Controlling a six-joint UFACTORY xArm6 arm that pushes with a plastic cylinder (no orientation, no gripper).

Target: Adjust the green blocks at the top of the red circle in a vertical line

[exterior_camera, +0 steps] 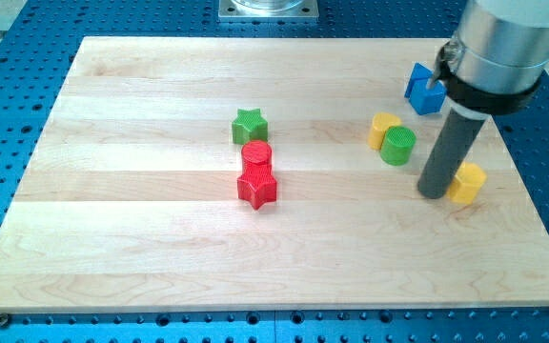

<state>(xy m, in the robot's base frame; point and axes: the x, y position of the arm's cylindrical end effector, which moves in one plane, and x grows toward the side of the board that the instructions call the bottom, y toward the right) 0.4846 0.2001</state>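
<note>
- Nearest to the view's bottom lay the red star [257, 188]; the red circle [256, 154] touched it from above, and the green star [250, 125] stood just above the circle, a little toward the view's left, touching it or almost touching;
- On the view's right my tip [433, 193] rested on the wooden board [141, 238], just beside a yellow block [467, 182]; there was no jaw to open or close, only the plain rod, which held nothing;
- The green cylinder [398, 146] stood up and to the left of my tip, touching a second yellow block [382, 128]; it was well apart from the red circle;
- Farthest, a blue block [425, 89] sat near the board's top right, partly hidden by the arm;
- I judged the green blocks to be light, stiff and easy to slide on the smooth wood; the round cylinder would roll off a push that was not centred, so the contact should be on the middle of its right side; the star's notches could catch the rod.
</note>
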